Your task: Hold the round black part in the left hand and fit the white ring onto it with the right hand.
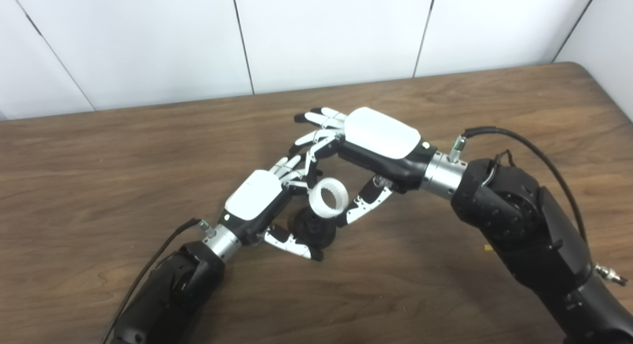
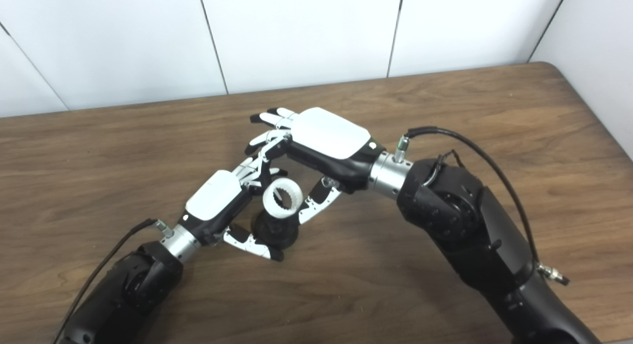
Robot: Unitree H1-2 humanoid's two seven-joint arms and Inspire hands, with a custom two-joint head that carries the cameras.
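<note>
Your left hand (image 1: 254, 198) grips the round black part (image 1: 314, 228); your right hand (image 1: 378, 136) pinches the white ring (image 1: 330, 197) just above it, seemingly touching.

white ring (image 1: 330, 197), black part (image 1: 314, 229), wood-grain brown table (image 1: 99, 176)

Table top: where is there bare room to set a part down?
The table is bare left of the left hand, behind the right hand toward the wall, and along the near edge between the arms. Crowded only around the white ring and black part.
</note>
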